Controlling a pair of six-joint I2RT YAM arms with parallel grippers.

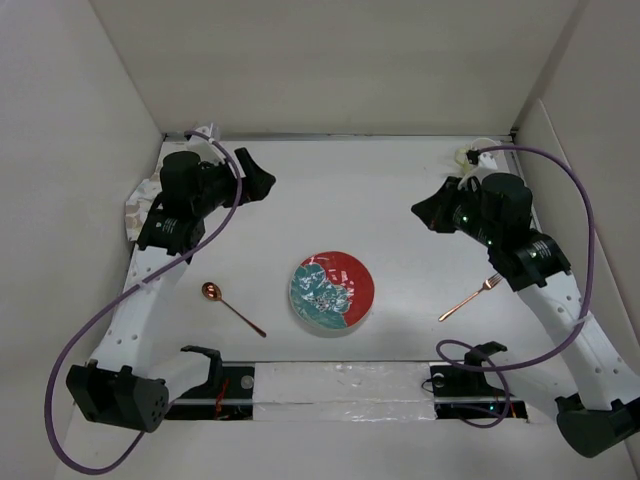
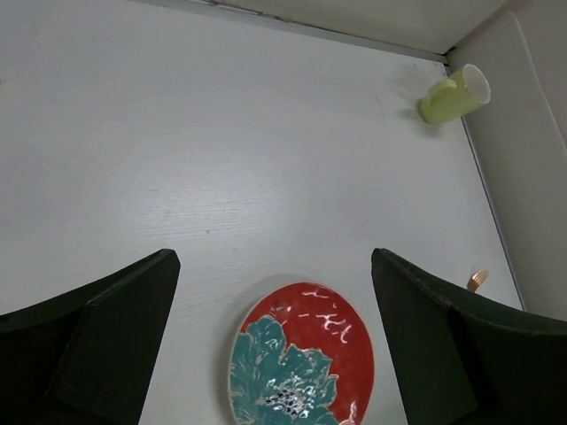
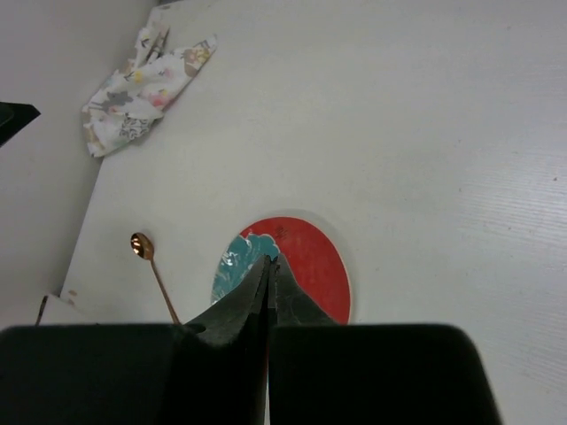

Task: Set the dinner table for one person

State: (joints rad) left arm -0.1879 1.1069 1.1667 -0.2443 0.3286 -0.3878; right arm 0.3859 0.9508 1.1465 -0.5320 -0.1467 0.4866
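Clearly, the left end effector (image 2: 275,258) gapes wide, empty, while the right end effector (image 3: 268,266) is clenched on nothing.

Red-and-teal floral plate (image 1: 332,292) sits mid-scene. Copper spoon (image 1: 238,313) to its left, apart, bowl end angled far-left. Copper fork (image 1: 470,298) way off right, tines pointing away. Pale green cup (image 2: 454,95) looks upright, far right corner. Crumpled patterned cloth (image 3: 142,93) bunched at far left edge. Shiny tape strip (image 1: 350,380) along near edge.
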